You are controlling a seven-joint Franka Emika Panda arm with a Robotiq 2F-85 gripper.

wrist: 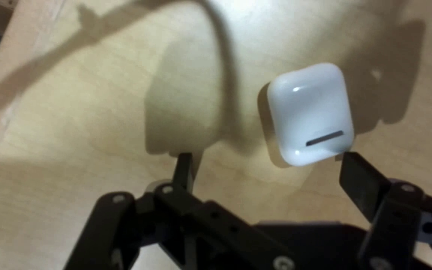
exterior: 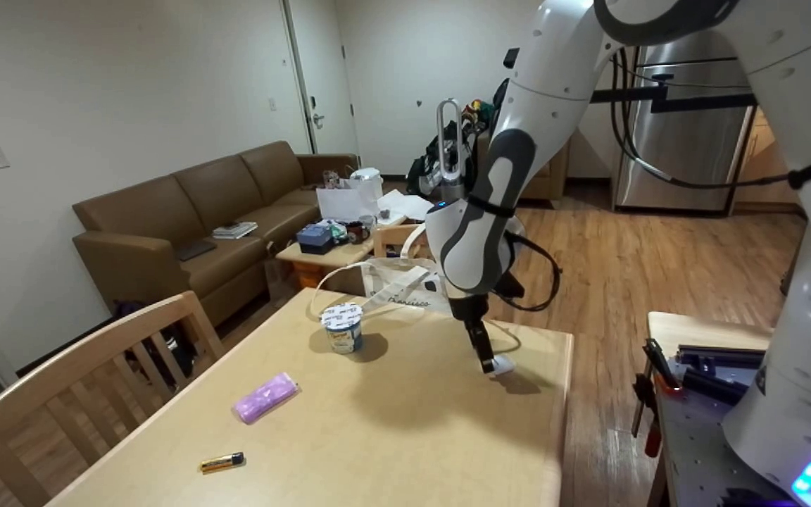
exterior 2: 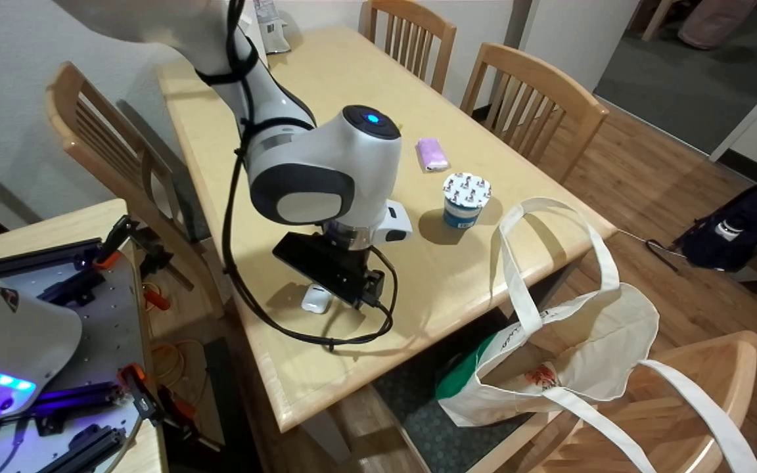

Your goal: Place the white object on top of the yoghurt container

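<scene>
White earbud case [wrist: 311, 114] sits off-line for the grasp

The case lies flat on the table [exterior: 412, 451], not yet lifted. The gripper [wrist: 266, 168] holds nothing: its jaws stand wide apart, with the case ahead of the tips in the wrist view rather than squarely between them. It sits much closer to the finger [wrist: 366, 180] on that picture's right; whether the two touch, I cannot tell.

That offset looks like the first danger. Advancing without a sideways correction could drive the finger into the case's rounded corner, pinning it or sending it skidding toward the nearby table edge. The case is also slightly skewed to the jaws, so closing may twist it, and its glossy sides could slip.

The yoghurt cup [exterior: 342, 328] stands upright, well apart from the case in both exterior views. Its printed lid [exterior 2: 467, 189] makes a small landing spot: released off-centre, the case could slide over the rim; pressed hard, the lid might dent or the cup topple. On the way across, the black cable [exterior 2: 330, 341] looping off the arm [exterior 2: 326, 171] could brush the cup or catch the handle [exterior 2: 522, 295] of the canvas tote bag [exterior 2: 592, 335] near it.
</scene>
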